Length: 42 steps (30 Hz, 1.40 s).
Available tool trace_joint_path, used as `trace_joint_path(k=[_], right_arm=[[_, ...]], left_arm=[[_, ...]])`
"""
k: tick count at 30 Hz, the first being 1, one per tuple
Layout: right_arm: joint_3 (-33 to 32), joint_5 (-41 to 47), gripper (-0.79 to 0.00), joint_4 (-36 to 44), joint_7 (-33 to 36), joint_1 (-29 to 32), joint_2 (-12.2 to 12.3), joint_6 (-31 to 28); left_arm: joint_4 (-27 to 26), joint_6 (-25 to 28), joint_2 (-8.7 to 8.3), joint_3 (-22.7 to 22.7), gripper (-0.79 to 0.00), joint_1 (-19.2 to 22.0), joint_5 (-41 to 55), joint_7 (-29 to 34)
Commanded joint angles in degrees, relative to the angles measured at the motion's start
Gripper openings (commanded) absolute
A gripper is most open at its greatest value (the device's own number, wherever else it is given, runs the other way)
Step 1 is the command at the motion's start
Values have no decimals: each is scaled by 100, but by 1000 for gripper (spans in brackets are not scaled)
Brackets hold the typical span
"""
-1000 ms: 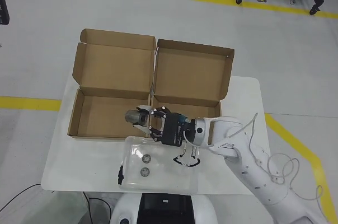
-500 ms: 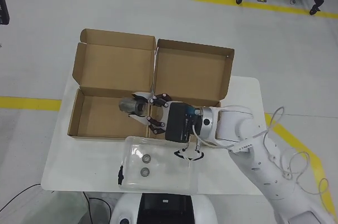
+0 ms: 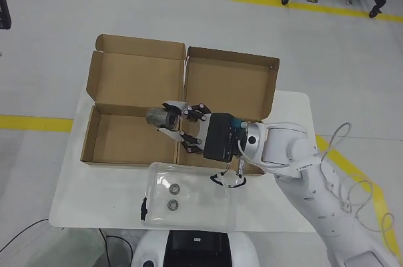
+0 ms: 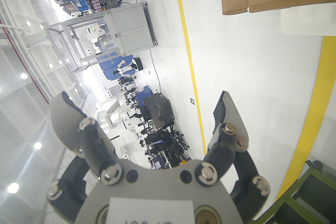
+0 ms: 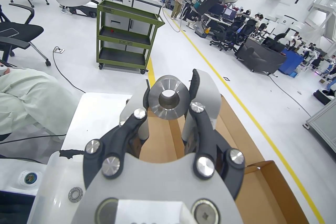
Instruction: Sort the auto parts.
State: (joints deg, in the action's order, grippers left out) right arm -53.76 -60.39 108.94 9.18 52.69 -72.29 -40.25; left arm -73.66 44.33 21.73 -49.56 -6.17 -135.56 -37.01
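Over cardboard box [image 3: 121, 141], right gripper [image 5: 170, 93] clamps a hollow, grey metal cylinder [image 5: 159, 110].

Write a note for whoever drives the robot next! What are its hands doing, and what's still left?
Right gripper: jaws shut on the metal cylinder, held above the left cardboard box.
Left gripper: jaws open, holding nothing, up high away from the table.
A bearing and a second bearing lie in the clear tray in front of the boxes.
Done: cylinder picked up.
Left: release it, probably into a box, then sort the bearings.
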Motion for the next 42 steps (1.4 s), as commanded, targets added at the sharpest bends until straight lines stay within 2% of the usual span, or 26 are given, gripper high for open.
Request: trace_joint_path(k=[1,10,22,27,36,42], right_arm=[[-9,-24,-785,-26,98,59,11,-13],[107,-385,-785,28,529,463,40,295],[348,-480,-785,-473,1323,673,36,567],[324,-566,-785,-533,1872,843,52,1006],[-159,-638,-785,-443,2860,1161,157,1628],[-263,-868,-785,-620,3690,1120,178,2006]], left_arm=[[0,0,0,0,0,0,0,0],[0,0,0,0,0,0,0,0],[0,0,0,0,0,0,0,0],[0,0,0,0,0,0,0,0],[0,0,0,0,0,0,0,0],[0,0,0,0,0,0,0,0]])
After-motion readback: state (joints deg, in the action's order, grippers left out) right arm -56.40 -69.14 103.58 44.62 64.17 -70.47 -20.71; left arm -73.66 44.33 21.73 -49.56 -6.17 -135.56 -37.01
